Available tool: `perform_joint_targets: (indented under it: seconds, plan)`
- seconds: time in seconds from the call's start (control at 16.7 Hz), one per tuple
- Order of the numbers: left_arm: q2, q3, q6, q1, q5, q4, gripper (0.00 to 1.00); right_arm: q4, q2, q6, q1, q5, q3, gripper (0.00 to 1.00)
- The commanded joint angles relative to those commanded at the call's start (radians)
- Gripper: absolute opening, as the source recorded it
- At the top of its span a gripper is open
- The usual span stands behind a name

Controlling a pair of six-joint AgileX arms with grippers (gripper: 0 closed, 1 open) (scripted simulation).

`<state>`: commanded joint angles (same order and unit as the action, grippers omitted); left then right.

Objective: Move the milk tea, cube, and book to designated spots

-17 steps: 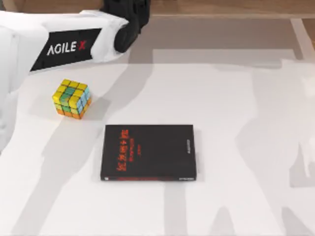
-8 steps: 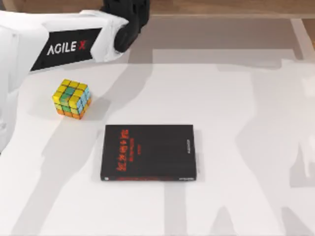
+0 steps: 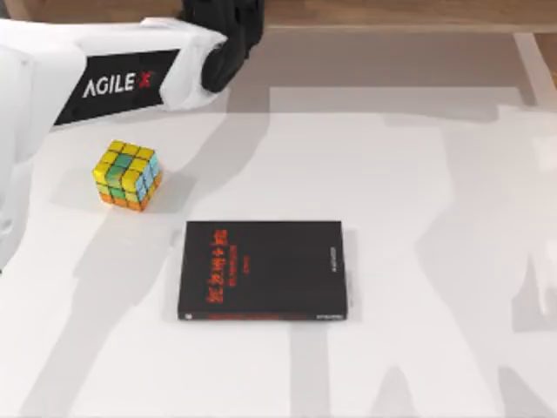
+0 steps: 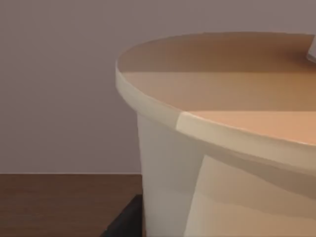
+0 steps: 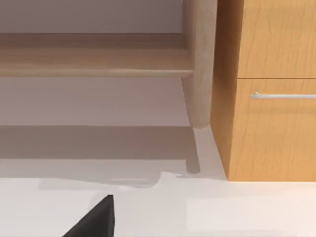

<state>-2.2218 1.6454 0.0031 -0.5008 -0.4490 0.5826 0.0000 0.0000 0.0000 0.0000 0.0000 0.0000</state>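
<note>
The cube [image 3: 127,175] sits near the left edge of the white surface [image 3: 418,192], toward the far-left corner, resting flat with its scrambled yellow, green, light blue and orange squares facing up. A black book with red lettering [image 3: 263,270] lies flat around the middle of the surface, closer to the near edge, well apart from the cube and to its right.

The left arm [image 3: 104,74] reaches in over the far-left corner, its white link marked AGILEX crossing above the far edge; its dark wrist end [image 3: 224,35] hangs past the far edge of the surface, and I cannot tell how its jaws stand. The left wrist view looks at the round, cream-sided milk tea cup with a tan top [image 4: 227,128] against a plain wall, with a brown floor below.

The right wrist view shows the white surface's far edge, a wooden cabinet with a metal drawer handle [image 5: 276,94], a pale round post [image 5: 200,64] beside it, and a dark piece [image 5: 96,219] of unclear identity low in the picture. How the right arm's jaws stand cannot be told.
</note>
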Motion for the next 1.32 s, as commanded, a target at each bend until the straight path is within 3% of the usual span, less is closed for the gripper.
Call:
perform_joint_targets:
  seconds: [0.36, 0.72, 0.9, 1.14, 1.32]
  plan:
    - [0.033, -0.04, 0.0, -0.016, -0.008, 0.011, 0.0, 0.0, 0.0, 0.0, 0.0, 0.0, 0.0, 1.0]
    - [0.219, -0.314, 0.004, -0.073, -0.072, 0.085, 0.0, 0.0, 0.0, 0.0, 0.0, 0.0, 0.0, 1.0]
    - [0.264, -0.365, 0.005, -0.088, -0.088, 0.106, 0.0, 0.0, 0.0, 0.0, 0.0, 0.0, 0.0, 1.0]
    - [0.26, -0.361, 0.006, -0.081, -0.086, 0.104, 0.0, 0.0, 0.0, 0.0, 0.0, 0.0, 0.0, 1.0]
    - [0.308, -0.389, -0.005, -0.03, -0.021, 0.107, 0.0, 0.0, 0.0, 0.0, 0.0, 0.0, 0.0, 1.0]
